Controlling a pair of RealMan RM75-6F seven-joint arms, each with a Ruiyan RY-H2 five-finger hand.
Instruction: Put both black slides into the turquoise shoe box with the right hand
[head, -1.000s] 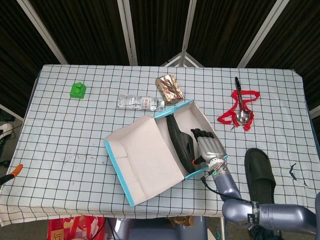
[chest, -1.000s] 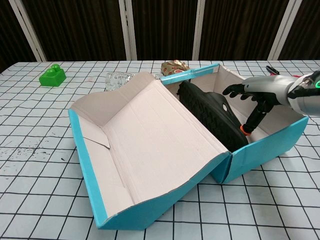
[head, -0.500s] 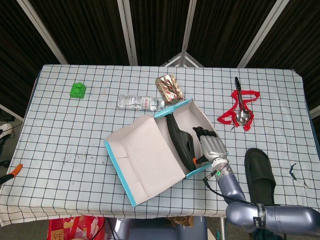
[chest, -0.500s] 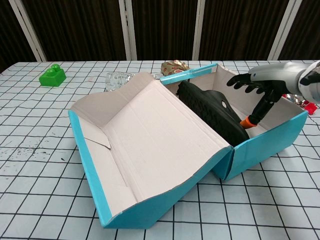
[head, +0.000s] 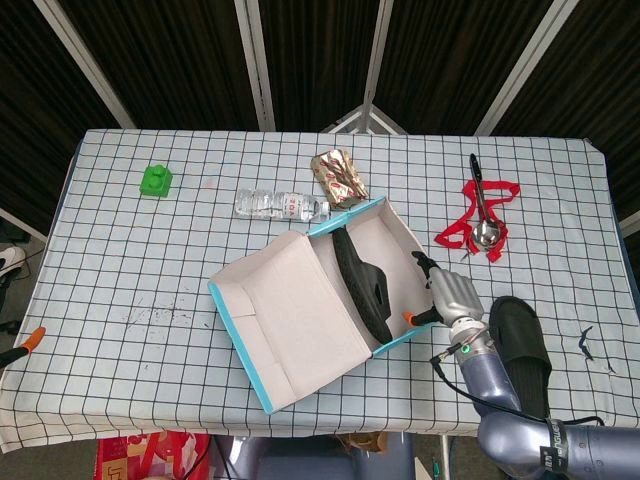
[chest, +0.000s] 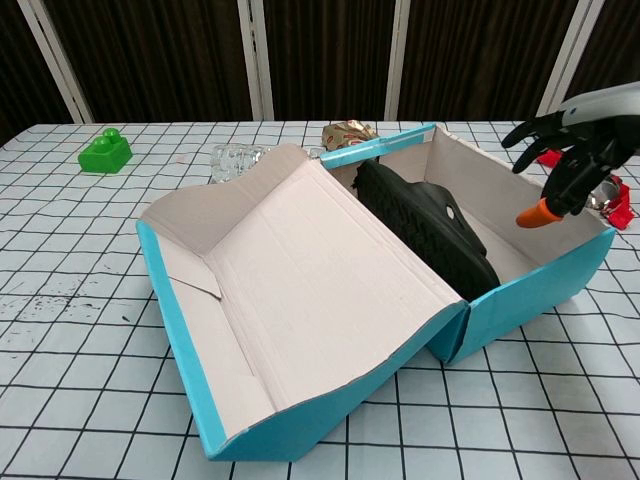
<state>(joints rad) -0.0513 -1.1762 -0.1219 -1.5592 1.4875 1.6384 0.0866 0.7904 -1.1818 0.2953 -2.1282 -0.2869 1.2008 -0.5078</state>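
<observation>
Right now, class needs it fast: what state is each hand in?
Left hand: only a fingertip in view, at the left edge of the head camera.
Right hand: open, fingers spread, holding nothing, above the turquoise shoe box's right edge.

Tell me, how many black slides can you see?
2. One black slide leans on its side inside the turquoise shoe box. The other slide lies on the table right of the box, beside the robot's right arm.

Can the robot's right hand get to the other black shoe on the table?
Probably yes. The right hand holds nothing, fingers apart, and the second slide lies on the table just beside it, outside the shoe box, with nothing between them.
</observation>
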